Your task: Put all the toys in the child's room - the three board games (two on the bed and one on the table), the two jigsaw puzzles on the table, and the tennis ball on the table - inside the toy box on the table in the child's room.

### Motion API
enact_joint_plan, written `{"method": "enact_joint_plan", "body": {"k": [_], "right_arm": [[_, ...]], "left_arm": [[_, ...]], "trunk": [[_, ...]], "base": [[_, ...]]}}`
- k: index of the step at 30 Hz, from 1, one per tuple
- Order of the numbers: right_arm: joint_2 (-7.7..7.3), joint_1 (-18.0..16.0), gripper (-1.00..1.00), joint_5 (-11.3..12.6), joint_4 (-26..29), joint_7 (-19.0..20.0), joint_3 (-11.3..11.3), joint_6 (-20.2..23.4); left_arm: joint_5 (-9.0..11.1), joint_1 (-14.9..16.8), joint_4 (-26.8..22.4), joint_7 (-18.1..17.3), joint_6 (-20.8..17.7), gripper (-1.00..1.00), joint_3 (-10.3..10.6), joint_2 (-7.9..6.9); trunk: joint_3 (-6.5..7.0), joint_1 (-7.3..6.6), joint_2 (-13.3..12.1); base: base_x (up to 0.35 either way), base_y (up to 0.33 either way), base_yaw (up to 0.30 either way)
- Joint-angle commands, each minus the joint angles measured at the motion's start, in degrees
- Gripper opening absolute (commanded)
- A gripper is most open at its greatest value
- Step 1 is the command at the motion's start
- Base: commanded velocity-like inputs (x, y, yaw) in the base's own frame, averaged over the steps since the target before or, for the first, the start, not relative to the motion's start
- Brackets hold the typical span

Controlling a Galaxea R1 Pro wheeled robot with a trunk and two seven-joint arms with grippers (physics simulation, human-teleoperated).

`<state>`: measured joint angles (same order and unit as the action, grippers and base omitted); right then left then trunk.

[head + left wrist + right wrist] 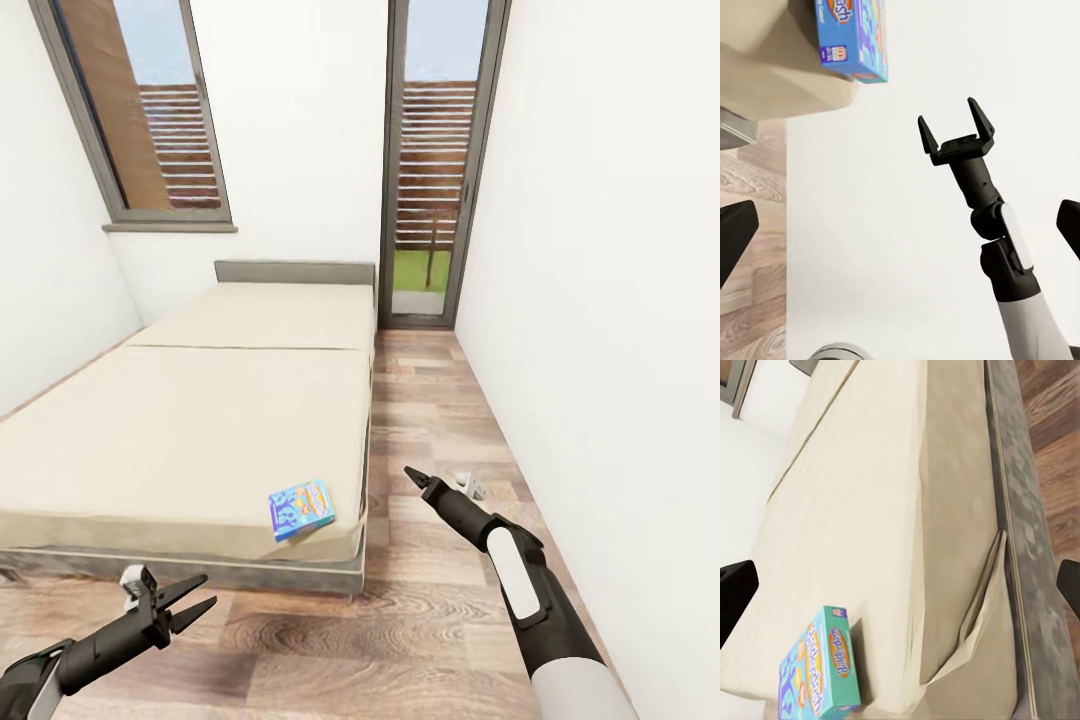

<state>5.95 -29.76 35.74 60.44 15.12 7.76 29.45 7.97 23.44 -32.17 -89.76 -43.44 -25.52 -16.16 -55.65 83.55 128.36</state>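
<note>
One blue board game [301, 508] with a cartoon cover lies flat on the cream bed [190, 430], close to its near right corner. The left wrist view catches the board game [855, 37] at the mattress edge, and the right wrist view sees the board game [821, 675] on the bed [870, 510]. My left gripper [196, 596] hovers open over the floor in front of the bed frame, left of the game. My right gripper [418, 480] hangs beside the bed's corner, right of the game, and the left wrist view shows the right gripper [952, 124] open and empty.
A wood-plank aisle [440, 420] runs between the bed and the white right wall [620, 300]. A glass door [435, 170] stands at its far end. A dark-framed window [150, 110] is above the bed's head. A grey bed frame [250, 575] lies just ahead.
</note>
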Motion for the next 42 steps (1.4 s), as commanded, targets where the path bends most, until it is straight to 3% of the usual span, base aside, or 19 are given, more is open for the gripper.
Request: {"method": "enact_joint_plan", "body": {"k": [1,10,42], "right_arm": [[0.08,0.0,1.00,0.2,0.0,0.2,0.2,0.4],[0.10,0.0,1.00,0.2,0.0,0.2,0.2,0.4],[0.11,0.0,1.00,0.2,0.0,0.2,0.2,0.4]], "left_arm": [[-0.1,0.0,0.0,-0.2,-0.6,1.00,0.0,0.00],[-0.2,0.0,0.0,-0.2,-0.7,1.00,-0.1,0.07],[-0.2,0.0,-0.2,-0.2,-0.2,1.00,-0.1,0.02]], "trunk": [[-0.23,0.21,0.4],[-1.85,2.19,4.0],[-1.85,2.19,4.0]], "base": [[0.000,0.000,0.000],[0.000,0.000,0.000],[0.060,-0.036,0.000]]}}
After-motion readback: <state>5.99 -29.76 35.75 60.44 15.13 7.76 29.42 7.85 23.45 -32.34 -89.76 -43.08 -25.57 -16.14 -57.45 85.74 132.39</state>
